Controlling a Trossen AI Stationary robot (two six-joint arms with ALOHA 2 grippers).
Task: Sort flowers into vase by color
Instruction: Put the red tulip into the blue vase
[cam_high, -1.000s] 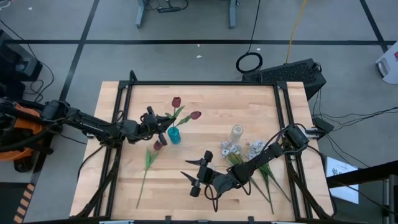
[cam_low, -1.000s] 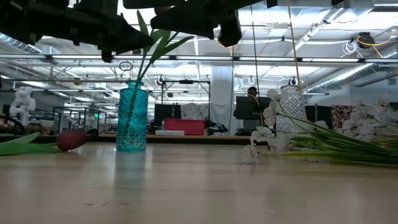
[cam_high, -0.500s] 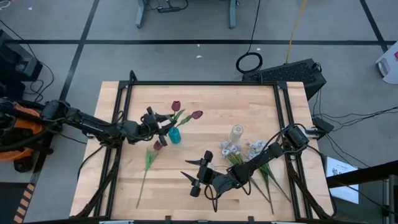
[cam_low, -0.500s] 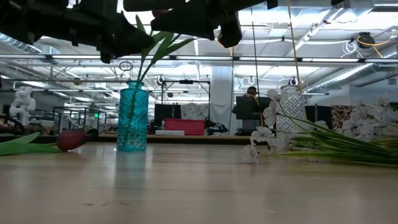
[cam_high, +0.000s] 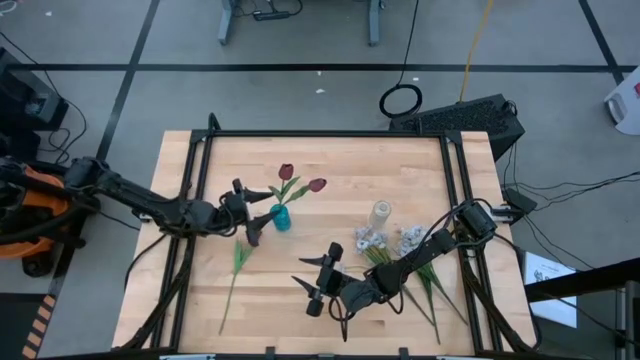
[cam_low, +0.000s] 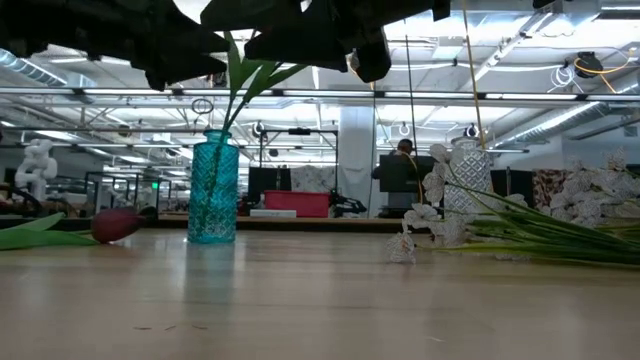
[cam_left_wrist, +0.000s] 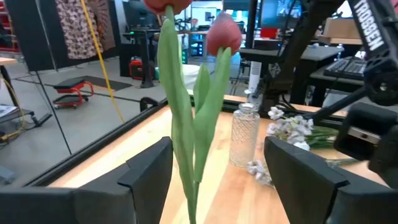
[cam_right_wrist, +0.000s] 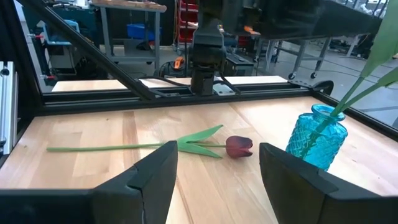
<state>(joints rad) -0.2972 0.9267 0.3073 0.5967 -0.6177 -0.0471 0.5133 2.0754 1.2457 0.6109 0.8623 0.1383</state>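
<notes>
A blue glass vase stands left of the table's middle with two red tulips upright in it, their stems down in its neck. My left gripper is open just left of the vase. In its wrist view its fingers stand on either side of the stems without touching them. A third red tulip lies flat on the table near the vase. White flowers lie beside a clear vase. My right gripper waits open near the front middle.
The white flowers' long green stems run toward the table's near right corner under my right arm. The lying tulip's stem reaches toward the near left. A black frame runs along the table's edges.
My left gripper has opened and let go of a red tulip's stem, then moved a little toward the table's front edge. That tulip now stands in the blue vase beside the other one.
</notes>
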